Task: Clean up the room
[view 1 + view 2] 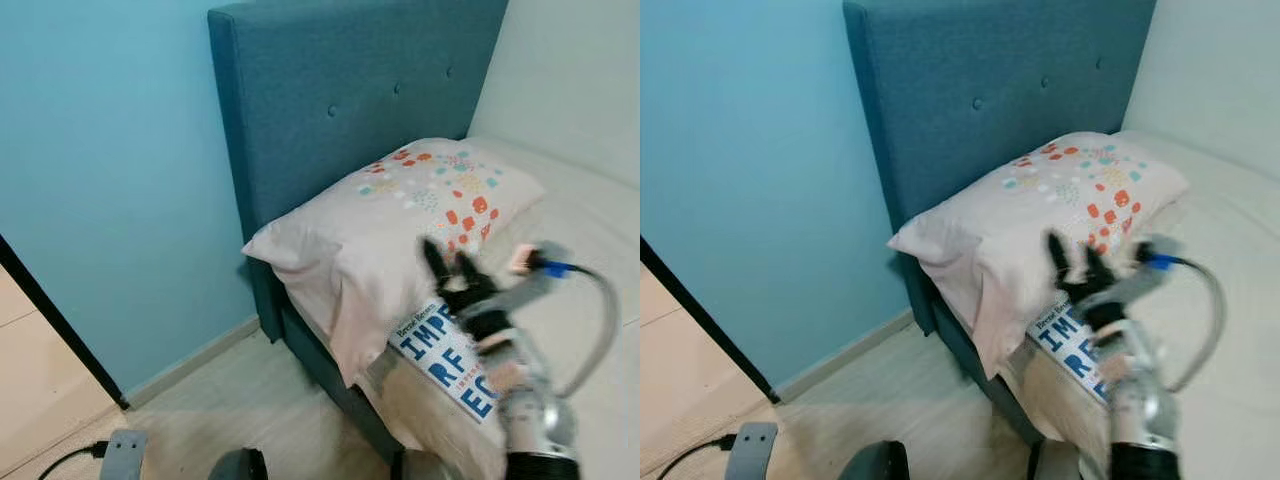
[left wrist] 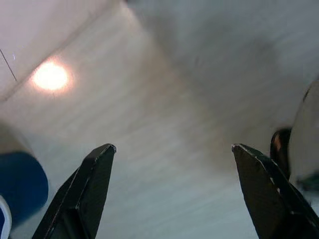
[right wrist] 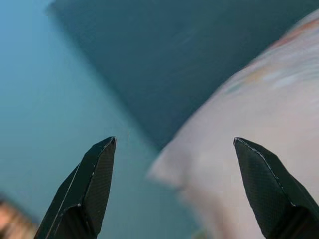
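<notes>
A white book with blue lettering (image 1: 448, 358) lies on the bed's near edge, partly tucked under a pale pillow (image 1: 400, 220) with orange and teal dots. My right gripper (image 1: 448, 262) is raised just above the book, in front of the pillow's lower edge, its two black fingers (image 3: 94, 189) open with nothing between them. The right wrist view looks past those fingers at the pillow (image 3: 259, 134) and the headboard (image 3: 164, 59). My left gripper (image 2: 172, 194) hangs open over the pale floor (image 2: 149, 109).
A teal padded headboard (image 1: 330, 100) stands against a light blue wall (image 1: 110, 180). The mattress (image 1: 590, 230) runs off to the right. Light wood floor (image 1: 230, 410) lies beside the bed, with my left arm's grey camera mount and cable (image 1: 120, 450) at lower left and a dark door edge (image 1: 55, 320).
</notes>
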